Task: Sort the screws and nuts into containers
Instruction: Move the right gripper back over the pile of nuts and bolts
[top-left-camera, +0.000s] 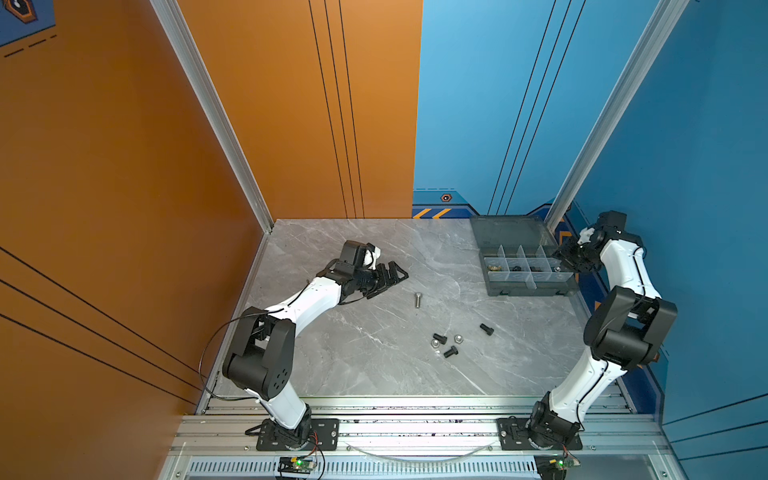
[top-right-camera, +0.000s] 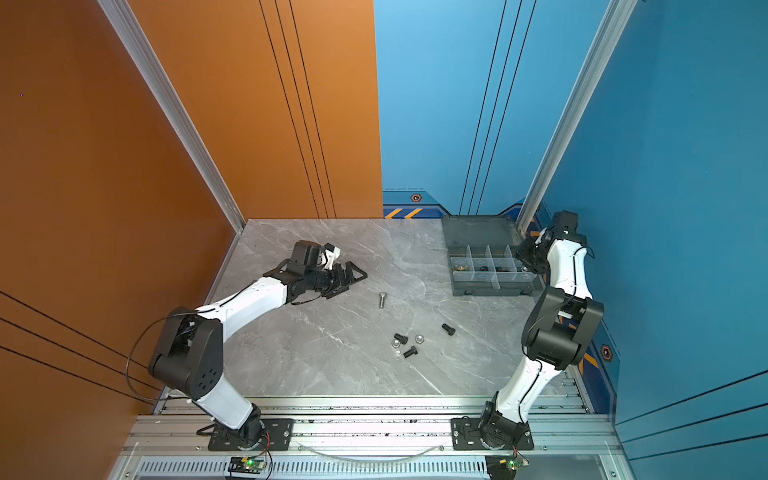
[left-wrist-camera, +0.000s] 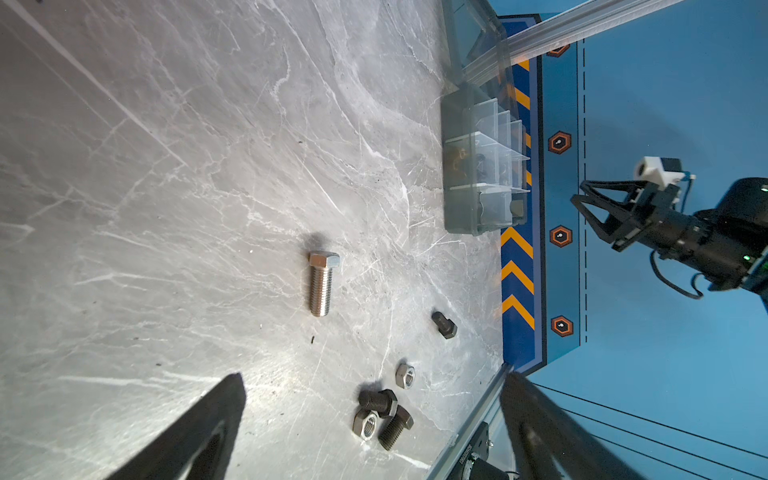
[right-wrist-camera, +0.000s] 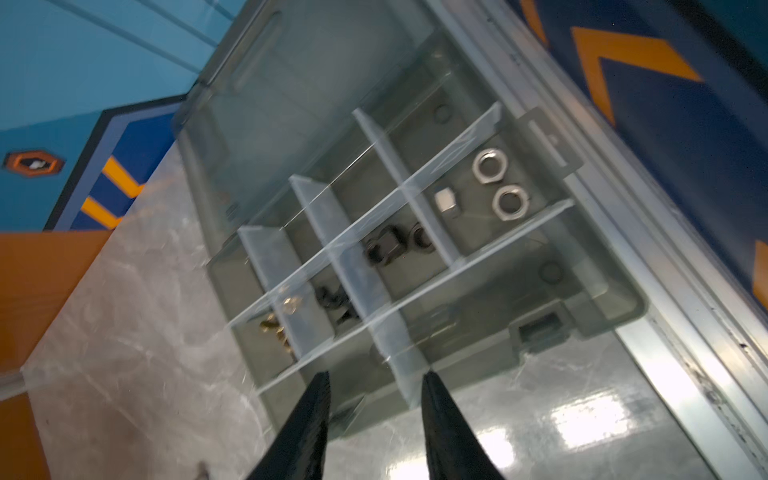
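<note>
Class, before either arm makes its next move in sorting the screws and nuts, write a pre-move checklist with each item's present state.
1. Smoky-grey translucent plastic organiser box open: ok.
2. Right gripper fingers apart, nothing held: ok.
3. Left gripper fingers apart, nothing held: ok.
4. Long silver hex-head bolt lying alone on the grey marble table: ok.
5. Short black hex-head bolts and silver hex nuts spaced for clean picking: not ok, several touch.
6. Compartment for bolts identified: cannot tell; the box's black contents are blurred.
</note>
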